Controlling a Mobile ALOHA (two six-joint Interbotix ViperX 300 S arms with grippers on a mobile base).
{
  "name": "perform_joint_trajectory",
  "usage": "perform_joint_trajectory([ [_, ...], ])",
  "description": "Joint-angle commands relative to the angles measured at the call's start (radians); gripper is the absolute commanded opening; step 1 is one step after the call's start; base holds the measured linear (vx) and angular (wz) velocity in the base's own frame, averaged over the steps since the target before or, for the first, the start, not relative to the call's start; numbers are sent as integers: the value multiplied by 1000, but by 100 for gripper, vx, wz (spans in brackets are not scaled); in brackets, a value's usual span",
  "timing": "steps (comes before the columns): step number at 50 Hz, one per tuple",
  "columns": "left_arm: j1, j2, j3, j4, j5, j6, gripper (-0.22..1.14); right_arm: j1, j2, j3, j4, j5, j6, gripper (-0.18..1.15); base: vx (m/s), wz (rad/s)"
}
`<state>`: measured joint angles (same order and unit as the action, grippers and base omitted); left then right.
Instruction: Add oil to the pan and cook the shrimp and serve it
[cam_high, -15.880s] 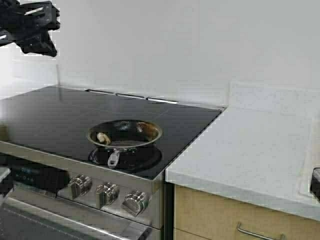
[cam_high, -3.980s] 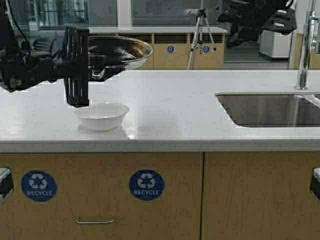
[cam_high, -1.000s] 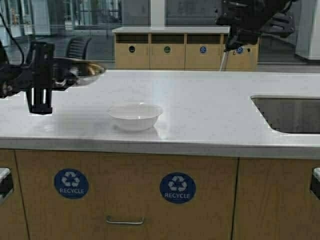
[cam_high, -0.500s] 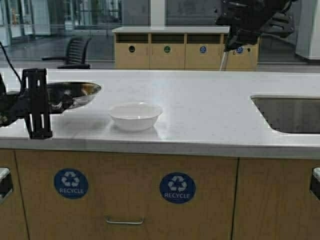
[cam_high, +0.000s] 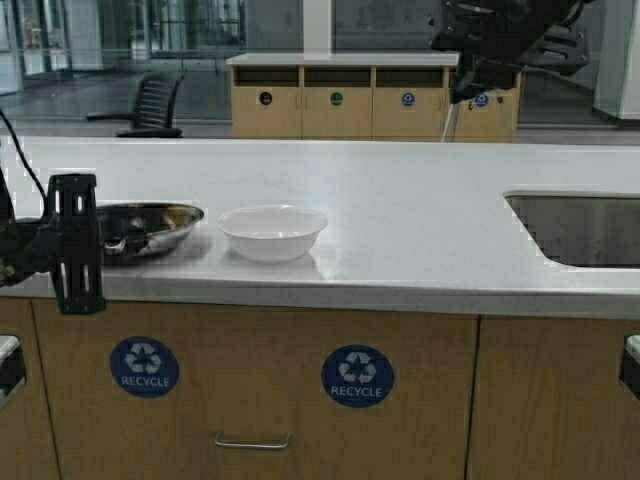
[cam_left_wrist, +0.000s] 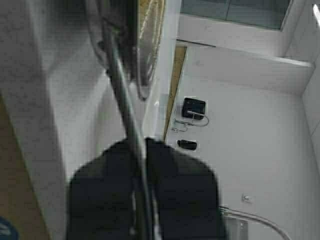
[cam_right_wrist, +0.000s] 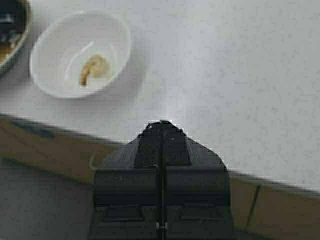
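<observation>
Shrimp (cam_right_wrist: 93, 67), one small pale curled piece, lies in the round white bowl (cam_high: 272, 231) on the pale stone counter (cam_high: 420, 230). Just beside the bowl sits the shallow steel pan (cam_high: 150, 226), dark inside. Our left gripper (cam_left_wrist: 142, 145) is clenched on the pan's thin steel handle (cam_left_wrist: 120, 95). Our right gripper (cam_right_wrist: 161, 125) hangs raised well to the right of the bowl, closed on nothing. We judge serving done; next we let go the handle and draw back.

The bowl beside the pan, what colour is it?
White: the bowl is plain white inside and out, shown best in the right wrist view, with the shrimp in it.
</observation>
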<state>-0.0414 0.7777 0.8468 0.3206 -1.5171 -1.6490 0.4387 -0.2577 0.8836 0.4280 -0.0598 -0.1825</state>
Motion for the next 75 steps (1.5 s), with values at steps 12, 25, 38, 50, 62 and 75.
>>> perform_joint_trajectory([
  [12,-2,20,-61,60,-38,25,4,2,-5,-20,2,-3,0,5,0,0],
  [25,-2,31,-52,74,-37,34,4,2,-3,-20,2,-5,2,5,0,0],
  [38,-2,32,-61,74,-35,81,46,2,-2,-20,2,-5,0,5,0,0],
  [50,-2,32,-61,74,-35,101,106,2,-2,-20,2,-3,2,5,0,0],
  [62,-2,29,-57,75,-34,118,103,2,-2,-20,2,-5,0,5,0,0],
  [75,-2,-40,52,12,20,336,103,2,-3,-20,0,2,0,5,0,0],
])
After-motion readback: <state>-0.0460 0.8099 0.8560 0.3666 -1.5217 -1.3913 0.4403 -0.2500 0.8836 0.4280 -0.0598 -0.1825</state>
